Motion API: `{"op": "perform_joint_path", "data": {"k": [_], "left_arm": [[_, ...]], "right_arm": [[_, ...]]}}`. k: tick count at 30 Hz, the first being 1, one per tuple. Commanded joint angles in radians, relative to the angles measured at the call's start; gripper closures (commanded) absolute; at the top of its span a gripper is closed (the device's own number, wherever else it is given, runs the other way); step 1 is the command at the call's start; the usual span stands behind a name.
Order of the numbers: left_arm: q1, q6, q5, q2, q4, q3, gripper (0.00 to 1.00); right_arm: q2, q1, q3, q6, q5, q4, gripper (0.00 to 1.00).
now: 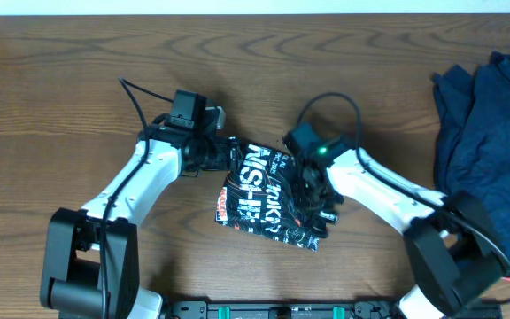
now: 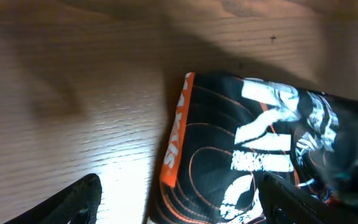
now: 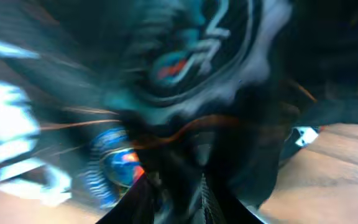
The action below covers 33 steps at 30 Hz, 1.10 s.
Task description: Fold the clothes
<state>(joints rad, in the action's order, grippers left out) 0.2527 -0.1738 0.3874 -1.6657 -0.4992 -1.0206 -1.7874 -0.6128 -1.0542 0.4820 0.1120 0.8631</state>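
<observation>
The black jersey (image 1: pixel 262 197) with orange lines and white lettering lies folded into a small packet at the table's middle. My left gripper (image 1: pixel 223 156) is at its upper left corner. In the left wrist view the left gripper (image 2: pixel 179 208) is open, and its fingers straddle the jersey's (image 2: pixel 229 143) orange-edged side. My right gripper (image 1: pixel 313 190) is on the jersey's right side. In the blurred right wrist view its fingers (image 3: pixel 188 196) are closed together on bunched jersey fabric (image 3: pixel 185 74). A pile of dark navy garments (image 1: pixel 494 115) lies at the far right.
Bare brown wooden table (image 1: pixel 78 97) surrounds the jersey. The navy pile reaches to the table's right edge and sits near the right arm's base (image 1: pixel 450 257). Black cables loop above both wrists.
</observation>
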Motion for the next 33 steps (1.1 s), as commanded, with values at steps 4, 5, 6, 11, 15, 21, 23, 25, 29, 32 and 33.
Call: {"op": "perform_joint_path", "data": {"k": [4,5,6,11,15,21,23,25,29,32,33], "left_arm": [[0.031,0.025,0.014,-0.034,0.001,-0.006,0.18],[0.035,0.026,0.014,-0.034,0.003,-0.006,0.18],[0.04,0.032,0.014,-0.034,0.006,-0.006,0.17],[0.067,0.051,0.014,-0.041,0.028,-0.006,0.11],[0.08,0.05,0.013,-0.08,0.063,-0.006,0.1],[0.081,0.05,0.029,-0.159,0.125,-0.006,0.1],[0.081,0.05,0.062,-0.175,0.145,-0.006,0.14],[0.083,0.05,0.124,-0.192,0.172,-0.006,0.2],[0.109,0.05,0.178,-0.219,0.206,-0.006,0.32],[0.135,0.05,0.178,-0.234,0.205,-0.006,0.42],[0.14,0.05,0.177,-0.237,0.206,-0.006,0.53]], "right_arm": [[-0.029,0.016,0.089,0.109,-0.176,-0.015,0.76],[-0.029,0.019,0.088,0.108,-0.176,-0.016,0.75],[-0.029,0.024,0.088,0.108,-0.175,-0.019,0.74],[-0.028,0.027,0.086,0.108,-0.175,-0.019,0.72],[-0.028,0.027,0.086,0.109,-0.175,-0.024,0.7],[-0.028,0.027,0.086,0.108,-0.175,-0.038,0.67],[-0.028,0.027,0.086,0.109,-0.175,-0.038,0.67],[-0.028,0.027,0.086,0.109,-0.175,-0.039,0.67],[-0.026,0.027,0.086,0.109,-0.175,-0.043,0.67],[-0.016,0.027,0.084,0.109,-0.175,-0.041,0.67],[-0.012,0.028,0.08,0.109,-0.175,-0.039,0.67]]}}
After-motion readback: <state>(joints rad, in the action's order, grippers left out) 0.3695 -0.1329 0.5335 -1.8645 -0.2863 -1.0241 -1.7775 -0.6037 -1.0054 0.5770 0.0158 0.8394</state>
